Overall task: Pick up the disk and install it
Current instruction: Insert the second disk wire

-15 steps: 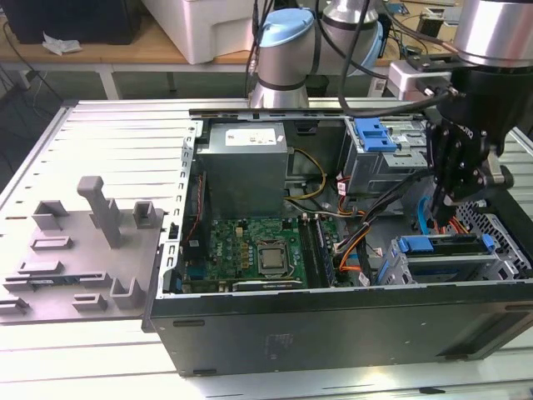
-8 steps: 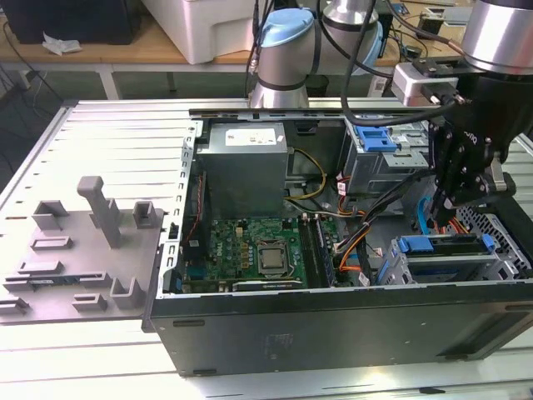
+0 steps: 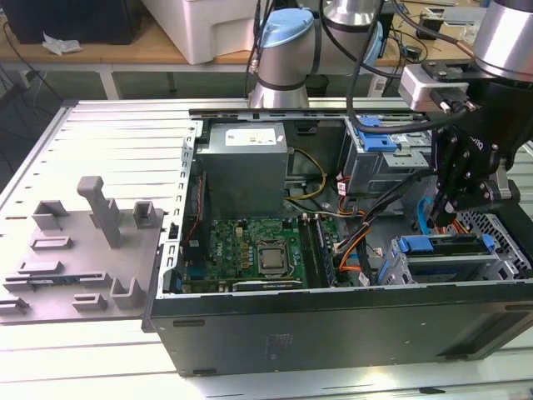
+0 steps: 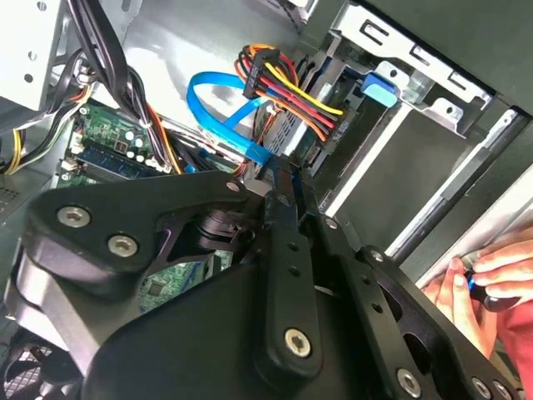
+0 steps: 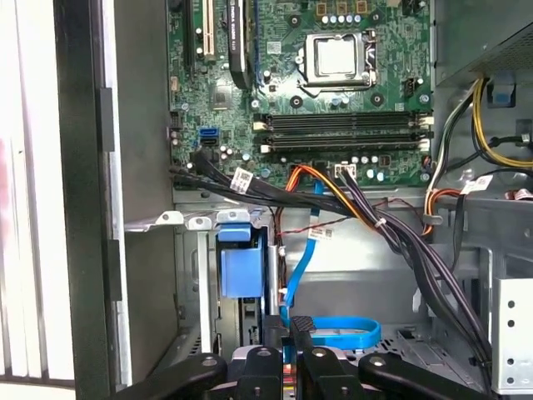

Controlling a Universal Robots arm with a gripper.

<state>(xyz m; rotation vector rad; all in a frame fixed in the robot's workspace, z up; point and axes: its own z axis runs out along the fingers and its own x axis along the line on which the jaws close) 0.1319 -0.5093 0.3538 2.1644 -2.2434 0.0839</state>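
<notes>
My black gripper [image 3: 443,217] reaches down into the open computer case [image 3: 333,333], just behind the blue-handled grey drive cage [image 3: 441,250] on the exterior view's right. In both wrist views the fingers [image 5: 279,333] stand almost together and grip a blue data cable. The cable [image 5: 333,333] loops out from between the fingertips. Just beyond them, at the cage's open end, shows a grey metal end [image 4: 287,133] under coloured power wires [image 4: 291,87]. It may be the disk, but I cannot tell for sure.
A green motherboard [image 3: 258,250] and a grey power supply [image 3: 246,167] take up the case's middle and back. A second blue-handled cage [image 3: 379,137] sits behind. A person's hand [image 4: 491,279] rests by the case's outer wall. A grey fixture plate [image 3: 83,250] lies on the exterior view's left.
</notes>
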